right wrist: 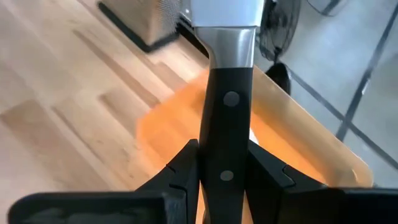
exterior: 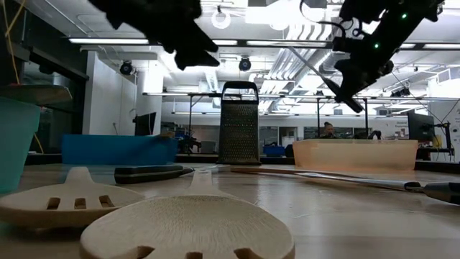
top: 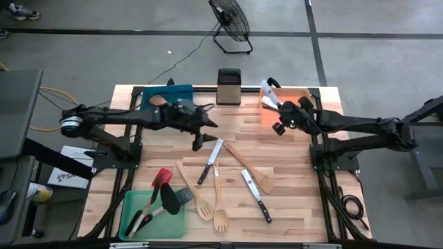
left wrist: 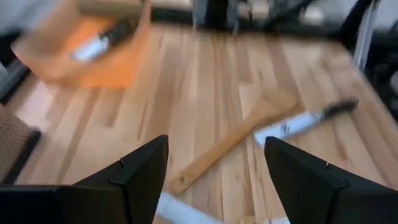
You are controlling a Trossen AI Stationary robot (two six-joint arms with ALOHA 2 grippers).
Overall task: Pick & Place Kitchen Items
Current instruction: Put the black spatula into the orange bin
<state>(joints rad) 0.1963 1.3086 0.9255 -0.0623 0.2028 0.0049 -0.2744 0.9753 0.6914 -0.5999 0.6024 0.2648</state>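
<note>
On the wooden table [top: 291, 159], the right gripper [right wrist: 225, 163] pinches a stiff, slick, blade-heavy knife [right wrist: 227, 93] by its riveted black handle above the orange tray [right wrist: 298, 137], a sound hold, while the left gripper [left wrist: 214, 180] hangs wide and empty over loose utensils.

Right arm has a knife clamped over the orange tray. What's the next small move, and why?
Probably lower the right gripper a little toward the orange tray and then release. It is shut on the black-handled knife, held above the tray rather than resting in it, so dropping from here could make it bounce. The left gripper hangs open over the table's middle, out of the way.
</note>
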